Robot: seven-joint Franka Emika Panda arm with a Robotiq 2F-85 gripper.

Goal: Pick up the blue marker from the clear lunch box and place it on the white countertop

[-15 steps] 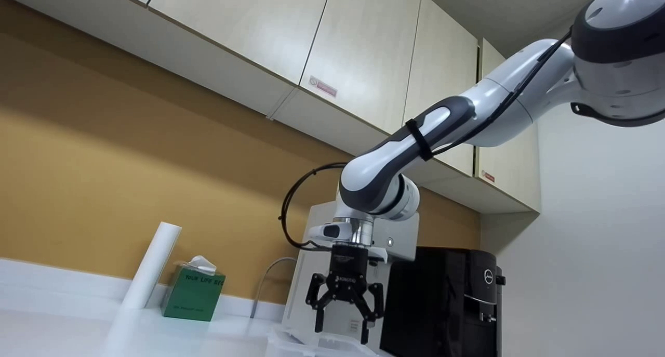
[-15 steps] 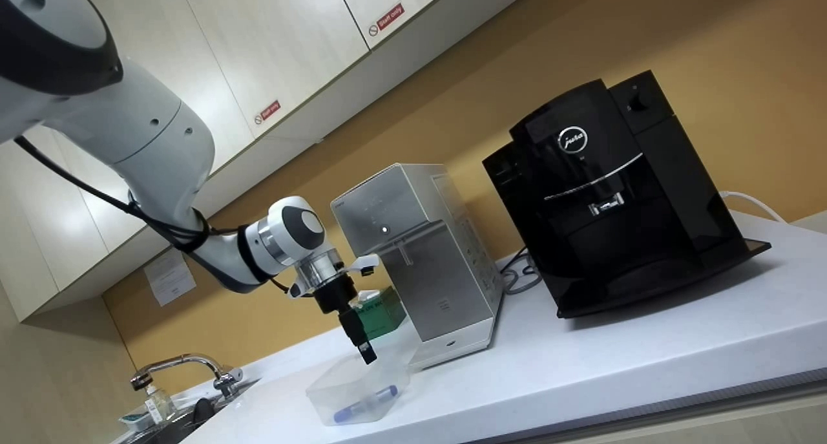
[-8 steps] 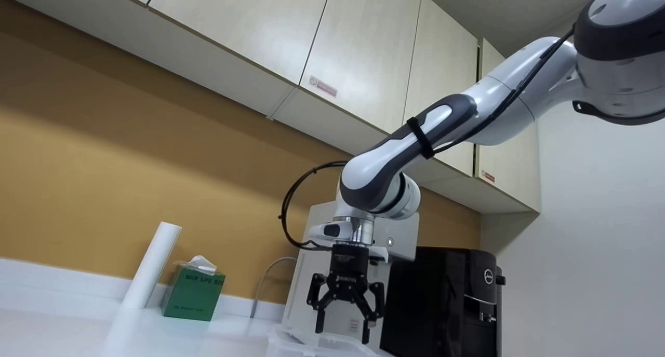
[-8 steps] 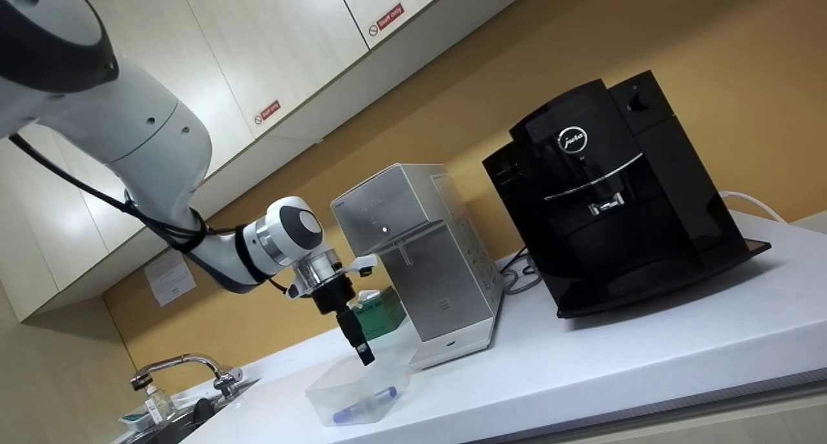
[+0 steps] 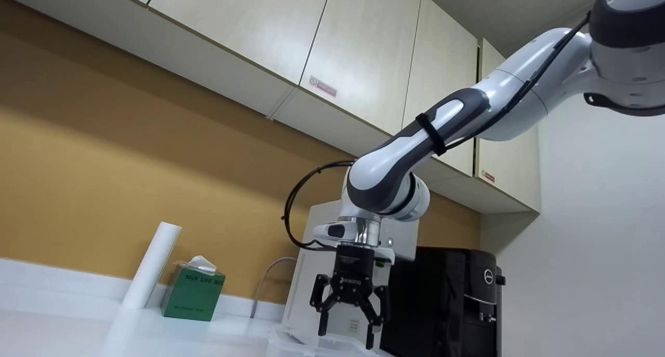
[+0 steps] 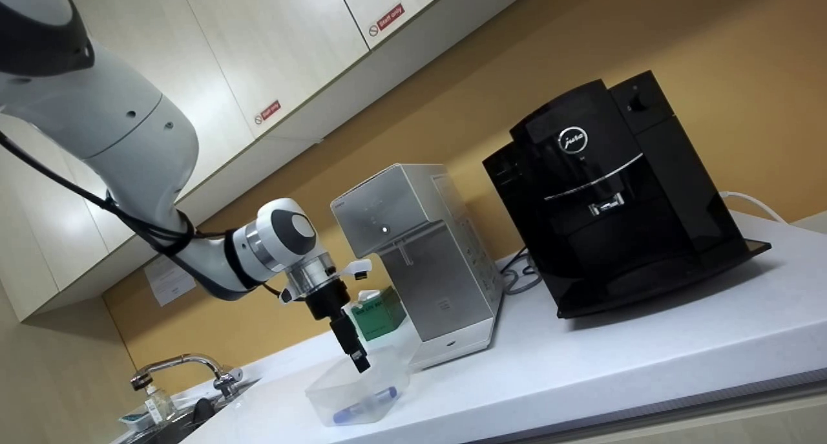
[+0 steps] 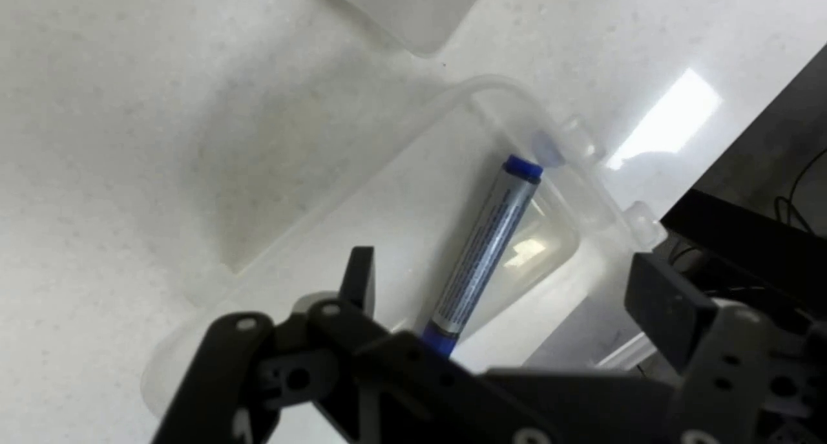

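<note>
The blue marker point(image 7: 484, 247), with a grey printed barrel and blue ends, lies inside the clear lunch box point(image 7: 494, 85) in the wrist view. My gripper's near parts hide its lower end there. The marker point(image 6: 366, 405) also shows through the wall of the box point(image 6: 326, 395) in an exterior view. In another exterior view only the rim of the box point(image 5: 291, 346) shows. My gripper point(image 7: 507, 289) is open and empty, pointing down above the box. It shows in both exterior views point(image 5: 346, 335) point(image 6: 362, 361). The white countertop point(image 7: 97, 140) surrounds the box.
A grey-white dispenser point(image 6: 439, 263) stands close behind the box. A black coffee machine point(image 6: 620, 198) stands beside it. A green tissue box point(image 5: 193, 294) and a white roll point(image 5: 153, 266) stand by the wall. A sink tap point(image 6: 187, 366) is at the far end. Cabinets point(image 5: 363, 45) hang above.
My gripper has moved slightly sideways, to the right in an exterior view and to the left in another. It stays open. The marker and box have not moved.
</note>
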